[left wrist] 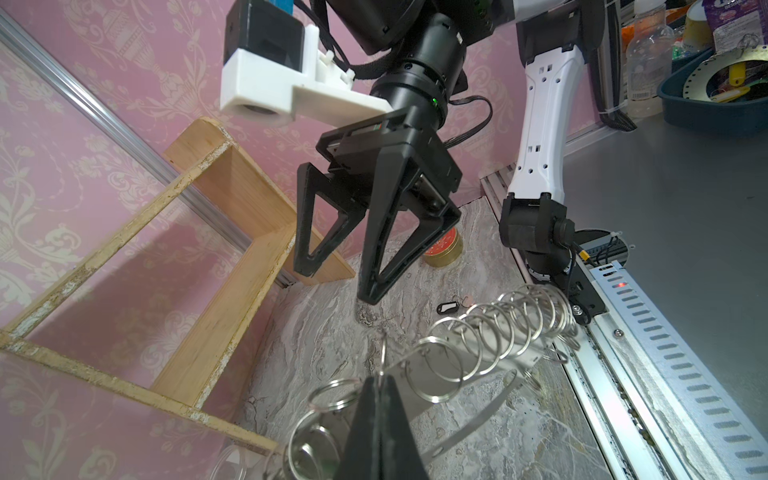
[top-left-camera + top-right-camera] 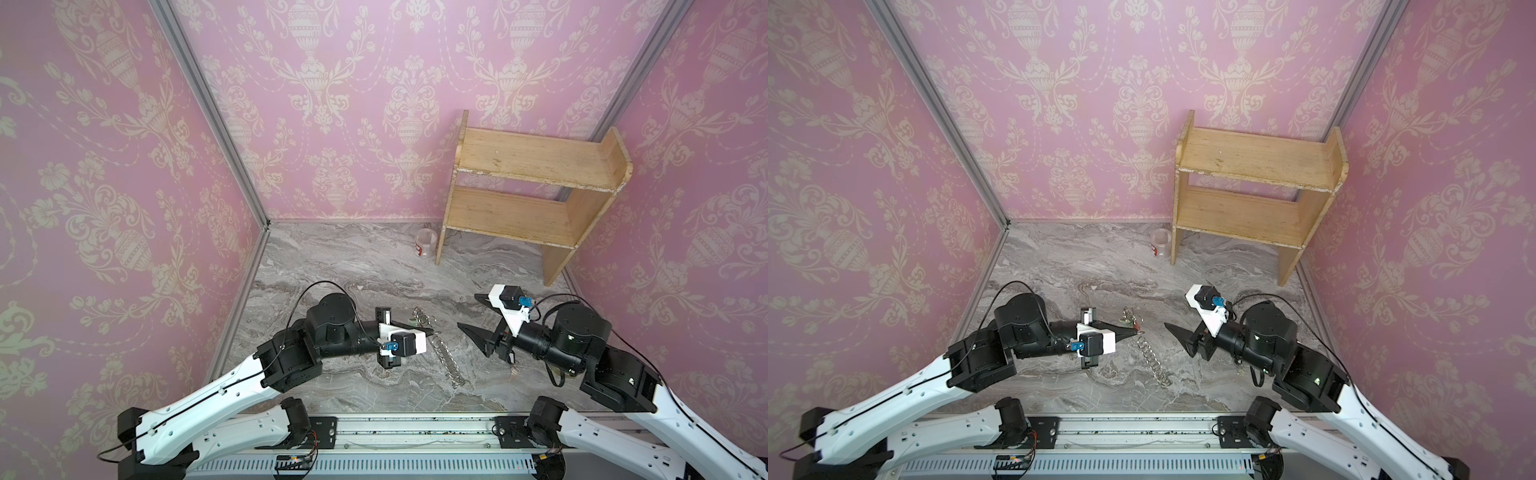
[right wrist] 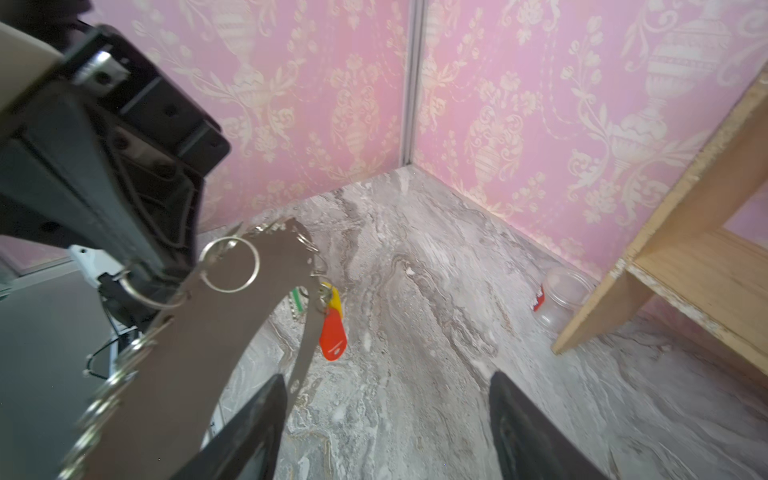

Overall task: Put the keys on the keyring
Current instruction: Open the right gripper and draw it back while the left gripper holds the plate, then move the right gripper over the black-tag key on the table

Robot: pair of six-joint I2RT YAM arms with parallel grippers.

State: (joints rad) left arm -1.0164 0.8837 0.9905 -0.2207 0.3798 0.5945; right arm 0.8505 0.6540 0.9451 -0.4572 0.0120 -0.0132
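Note:
My left gripper (image 1: 380, 376) is shut on a thin ring of the keyring (image 1: 490, 332), and its silver ring chain (image 2: 446, 359) trails toward the front in the air above the marble floor. A flat grey strap (image 3: 232, 332) hangs from the keyring. Keys with red (image 3: 332, 334), yellow (image 3: 334, 301) and green (image 3: 296, 301) tags hang beside the strap; in a top view the keys (image 2: 419, 318) sit just behind the left gripper (image 2: 430, 331). A black fob key (image 1: 446, 307) lies apart on the floor. To the right of them my right gripper (image 3: 386, 378) is open and empty (image 2: 467, 311).
A wooden two-tier shelf (image 2: 532, 195) stands at the back right. A clear jar (image 2: 426, 243) lies beside its left leg. A round red-lidded tin (image 1: 442, 249) sits on the floor behind the right gripper. Pink walls close in three sides.

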